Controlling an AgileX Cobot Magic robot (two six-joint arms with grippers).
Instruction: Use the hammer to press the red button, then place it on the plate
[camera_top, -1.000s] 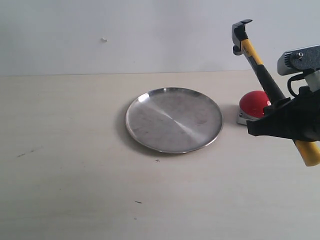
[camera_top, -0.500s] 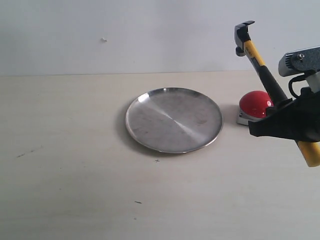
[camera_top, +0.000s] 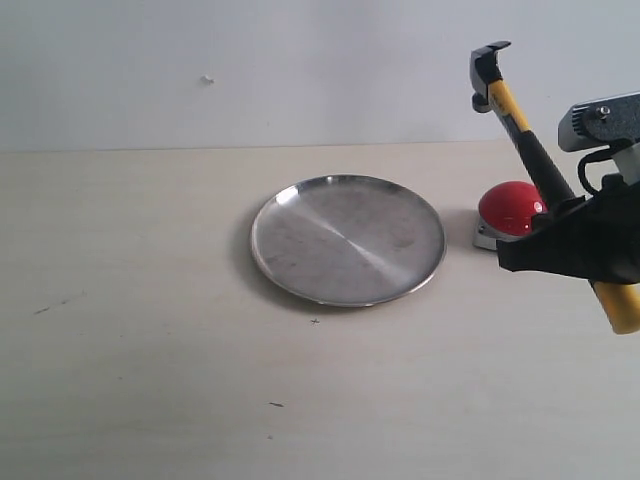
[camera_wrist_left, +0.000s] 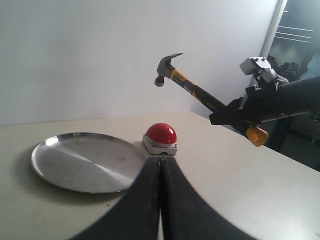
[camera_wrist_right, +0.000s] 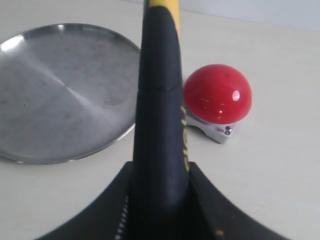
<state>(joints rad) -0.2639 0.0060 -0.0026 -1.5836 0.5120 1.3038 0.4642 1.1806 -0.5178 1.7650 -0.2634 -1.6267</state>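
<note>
My right gripper (camera_top: 540, 245) (camera_wrist_right: 160, 172) is shut on the black handle of the hammer (camera_top: 535, 155) (camera_wrist_left: 197, 92) (camera_wrist_right: 160, 110), holding it raised and tilted. Its dark head (camera_top: 485, 72) points up, above the table's far edge, and the yellow end sticks out below the gripper. The red button (camera_top: 510, 208) (camera_wrist_left: 161, 134) (camera_wrist_right: 217, 93) sits on its grey base just behind the handle, untouched. The silver plate (camera_top: 347, 238) (camera_wrist_left: 82, 160) (camera_wrist_right: 60, 90) lies to the left of the button. My left gripper (camera_wrist_left: 160, 160) is shut and holds nothing, out of the exterior view.
The pale table (camera_top: 150, 380) stretches wide to the left and front of the plate. A white wall (camera_top: 250, 70) stands behind the table's far edge.
The hammer and my right gripper have shifted very slightly to the right. The plate and button have not moved.
</note>
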